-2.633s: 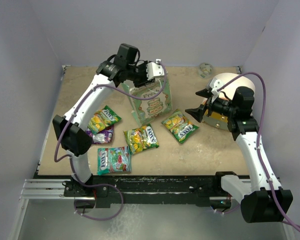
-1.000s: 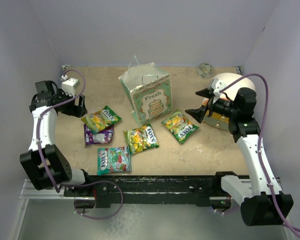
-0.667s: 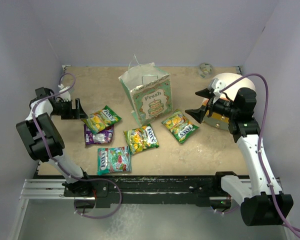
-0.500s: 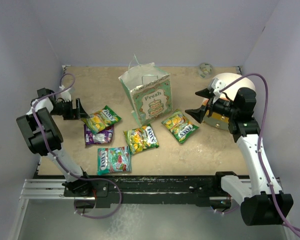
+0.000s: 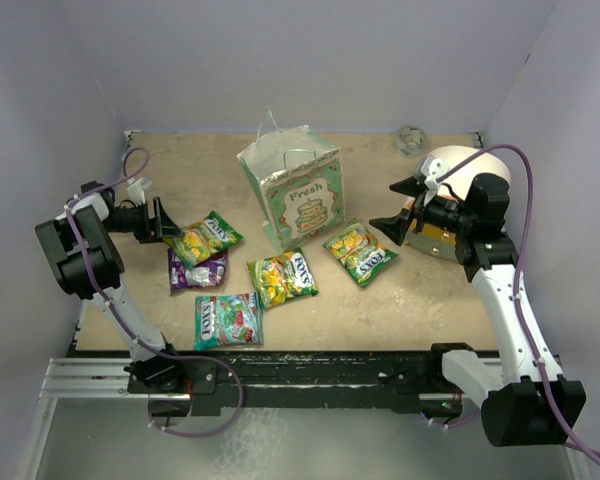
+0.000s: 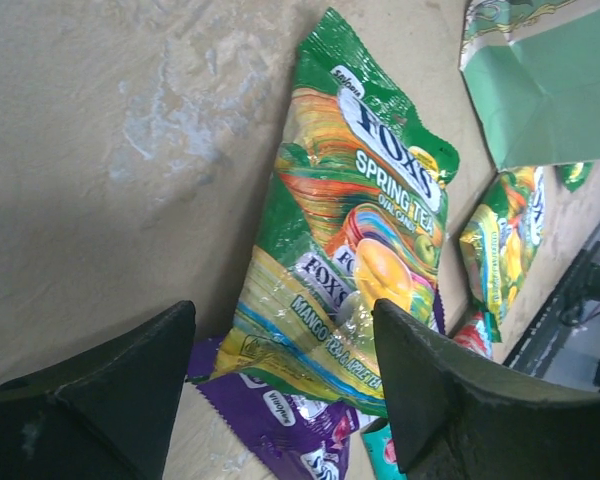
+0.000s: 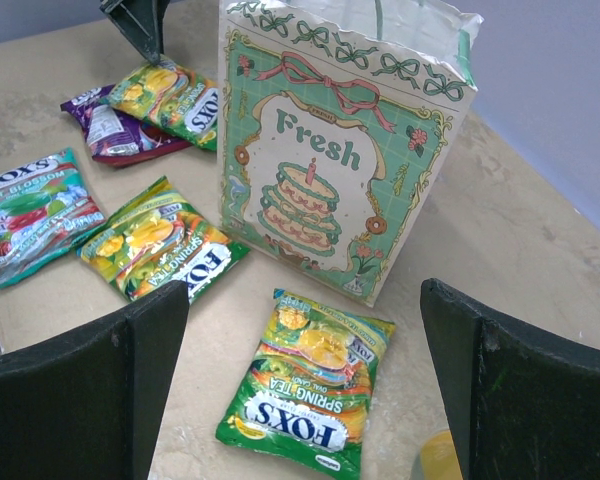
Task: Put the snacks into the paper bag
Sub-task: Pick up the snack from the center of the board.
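The mint-green paper bag stands upright at the table's middle back, and the right wrist view shows its "Fresh" cake panel. Several packets lie flat in front of it: a yellow-green one partly over a purple one, a teal-and-red one, and two more yellow-green ones. My left gripper is open and low at the left packet's end, over the purple packet. My right gripper is open and empty above the right packet.
A large cream-and-orange cylinder stands right behind my right gripper. A small crumpled object lies at the back right. Lilac walls close in the table's left, back and right sides.
My left arm has swung from above the paper bag to the table's left side and come down by the left yellow-green packet. The right arm has not moved.
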Robot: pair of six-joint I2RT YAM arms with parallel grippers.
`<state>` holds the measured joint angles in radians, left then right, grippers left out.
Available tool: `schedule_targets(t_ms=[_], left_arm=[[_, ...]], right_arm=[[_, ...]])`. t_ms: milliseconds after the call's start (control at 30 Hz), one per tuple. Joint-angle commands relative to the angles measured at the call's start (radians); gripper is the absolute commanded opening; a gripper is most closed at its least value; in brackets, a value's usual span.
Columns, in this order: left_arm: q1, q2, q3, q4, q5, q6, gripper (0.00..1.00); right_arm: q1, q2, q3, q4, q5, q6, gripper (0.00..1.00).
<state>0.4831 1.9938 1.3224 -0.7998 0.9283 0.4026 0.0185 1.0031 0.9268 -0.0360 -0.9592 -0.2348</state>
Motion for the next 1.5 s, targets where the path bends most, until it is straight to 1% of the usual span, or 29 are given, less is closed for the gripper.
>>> schedule_targets(t_ms=[0, 300, 433, 633, 700, 767, 867, 967, 1067, 1167, 1333, 1467], left_arm=[[-0.004, 0.024, 0.032, -0.036, 0.087, 0.031, 0.7], [-0.036, 0.02, 0.009, -0.049, 0.091, 0.044, 0.55], [-0.046, -0.004, 0.007, -0.049, 0.096, 0.045, 0.44], [-0.061, -0.075, 0.024, -0.067, 0.093, 0.062, 0.27], [-0.073, -0.103, 0.032, -0.083, 0.098, 0.074, 0.18], [-0.086, -0.141, 0.033, -0.094, 0.106, 0.079, 0.11], [-0.121, -0.206, 0.035, -0.102, 0.084, 0.082, 0.06], [-0.176, -0.279, 0.034, -0.1, 0.026, 0.085, 0.01], [-0.224, -0.357, 0.033, -0.075, -0.031, 0.068, 0.0], [-0.246, -0.435, 0.043, -0.049, -0.066, 0.039, 0.0], [-0.262, -0.577, 0.07, 0.002, -0.129, -0.004, 0.0], [-0.271, -0.653, 0.125, 0.037, -0.168, -0.04, 0.0]], right_arm=[[-0.003, -0.003, -0.002, 0.043, -0.001, 0.003, 1.0], [-0.003, -0.007, -0.003, 0.045, 0.002, 0.003, 1.0], [-0.003, -0.006, -0.004, 0.046, 0.003, 0.003, 1.0], [-0.003, -0.004, -0.004, 0.047, 0.005, 0.003, 1.0], [-0.003, -0.004, -0.005, 0.047, 0.007, 0.003, 1.0], [-0.003, -0.004, -0.005, 0.047, 0.008, 0.002, 1.0], [-0.004, -0.006, -0.006, 0.048, 0.008, 0.002, 1.0], [-0.003, -0.004, -0.006, 0.048, 0.008, 0.002, 1.0], [-0.003, -0.006, -0.006, 0.048, 0.008, 0.002, 1.0], [-0.003, -0.007, -0.006, 0.048, 0.008, 0.002, 1.0], [-0.003, -0.009, -0.006, 0.049, 0.008, 0.002, 1.0], [-0.002, -0.008, -0.006, 0.05, 0.007, 0.003, 1.0]])
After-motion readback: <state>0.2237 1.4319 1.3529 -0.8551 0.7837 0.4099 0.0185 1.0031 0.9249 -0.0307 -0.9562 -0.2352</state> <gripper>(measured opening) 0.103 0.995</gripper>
